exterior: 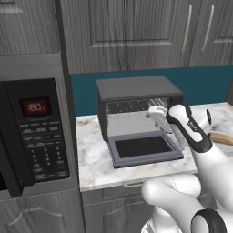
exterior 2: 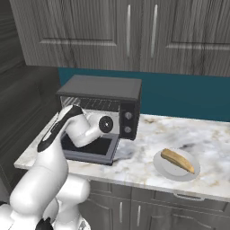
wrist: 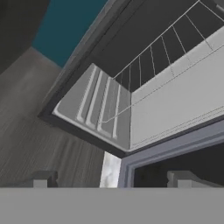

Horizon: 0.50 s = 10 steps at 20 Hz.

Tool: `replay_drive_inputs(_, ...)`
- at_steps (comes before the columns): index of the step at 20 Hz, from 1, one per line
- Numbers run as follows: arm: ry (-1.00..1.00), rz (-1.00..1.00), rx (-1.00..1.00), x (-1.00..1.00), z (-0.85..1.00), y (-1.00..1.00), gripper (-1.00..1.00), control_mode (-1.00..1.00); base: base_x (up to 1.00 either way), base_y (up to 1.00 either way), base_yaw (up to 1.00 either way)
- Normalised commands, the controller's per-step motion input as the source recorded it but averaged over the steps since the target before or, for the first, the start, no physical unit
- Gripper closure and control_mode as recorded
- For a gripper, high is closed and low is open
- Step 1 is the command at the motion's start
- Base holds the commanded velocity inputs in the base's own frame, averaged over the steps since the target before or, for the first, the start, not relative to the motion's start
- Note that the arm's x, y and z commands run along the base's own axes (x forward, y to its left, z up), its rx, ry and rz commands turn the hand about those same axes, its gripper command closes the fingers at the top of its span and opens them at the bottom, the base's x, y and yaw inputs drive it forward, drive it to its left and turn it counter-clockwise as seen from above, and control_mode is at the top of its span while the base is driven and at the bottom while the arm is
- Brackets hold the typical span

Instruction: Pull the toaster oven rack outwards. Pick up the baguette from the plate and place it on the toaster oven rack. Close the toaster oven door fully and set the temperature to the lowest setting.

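Observation:
The dark grey toaster oven [exterior: 132,87] stands on the marble counter with its toaster oven door [exterior: 144,149] folded down flat in front. My gripper [exterior: 151,113] hovers at the right side of the cavity mouth, just above the door. In the hand view my gripper [wrist: 113,179] is open, fingertips [wrist: 41,178] wide apart with nothing between them. It looks into the cavity, where the thin wire toaster oven rack [wrist: 148,61] lies inside. To the right of the oven, the tan baguette [exterior 2: 178,161] lies on the white plate [exterior 2: 161,169].
A large black microwave [exterior: 34,132] with a red display stands left of the oven. Two round knobs [exterior 2: 128,116] sit on the oven's right panel. Grey cabinets [exterior 2: 134,36] and a teal backsplash [exterior 2: 179,96] run behind. Bare marble counter [exterior 2: 148,134] lies between oven and plate.

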Motion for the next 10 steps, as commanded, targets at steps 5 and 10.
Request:
replay_drive_inputs(5, 0.05, -0.05, 0.1, 0.25, -0.27, 0.01, -1.0, -1.0, 0.0, 0.0, 0.0)
replay_drive_inputs(10, 0.0, -0.1, 0.17, 0.19, -0.15, 0.0, -1.0, -1.0, 0.0, 0.0, 0.0)
